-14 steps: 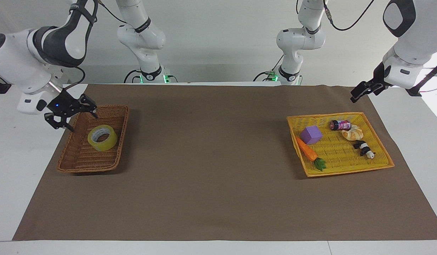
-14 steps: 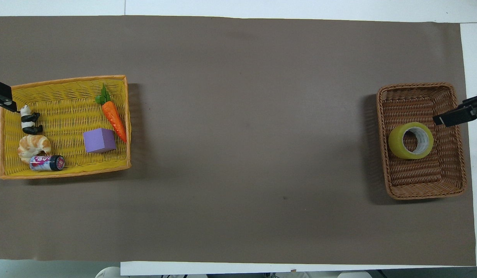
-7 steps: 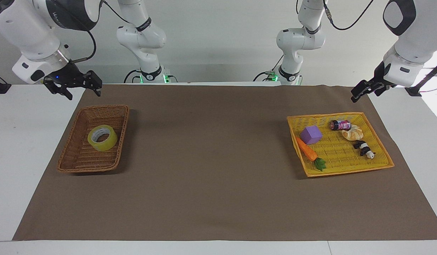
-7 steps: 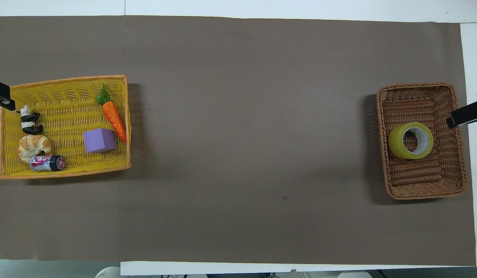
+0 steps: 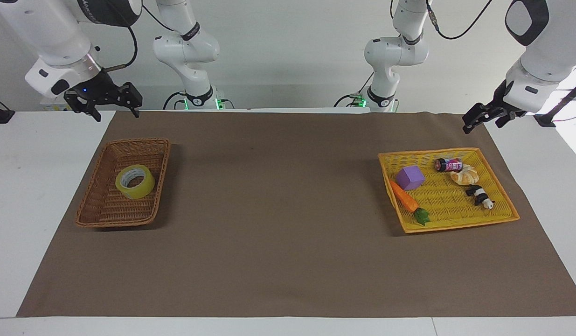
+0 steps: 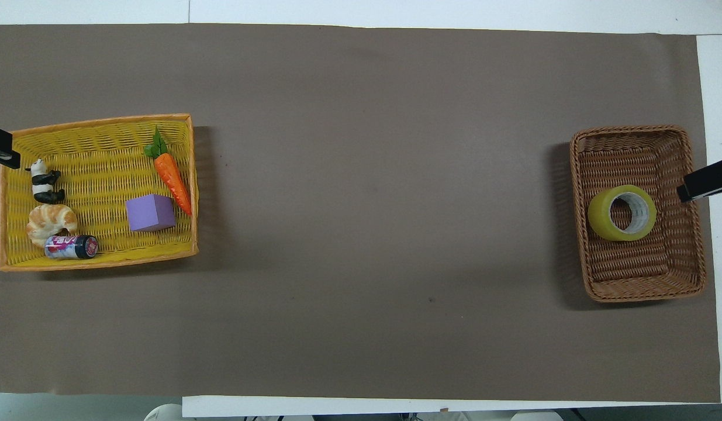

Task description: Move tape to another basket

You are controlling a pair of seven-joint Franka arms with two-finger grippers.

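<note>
The yellow tape roll [image 5: 135,182] lies in the brown wicker basket [image 5: 99,211] at the right arm's end of the table; it also shows in the overhead view [image 6: 622,213] inside the basket [image 6: 629,132]. My right gripper [image 5: 116,112] is open and empty, raised over the mat's corner by the basket, well above and apart from the tape; only its tip [image 6: 705,182] shows in the overhead view. My left gripper [image 5: 482,126] is open and empty, waiting in the air by the yellow tray's corner.
The flat yellow tray [image 5: 458,226] at the left arm's end holds a purple cube [image 5: 410,178], a toy carrot [image 5: 405,198], a small can [image 5: 448,164], a croissant [image 5: 465,175] and a panda figure [image 5: 479,196]. Brown mat [image 5: 278,210] covers the table.
My right gripper has risen from just over the basket's rim beside the tape to high over the mat's corner, empty. The tape stays in the basket. The left arm has barely moved.
</note>
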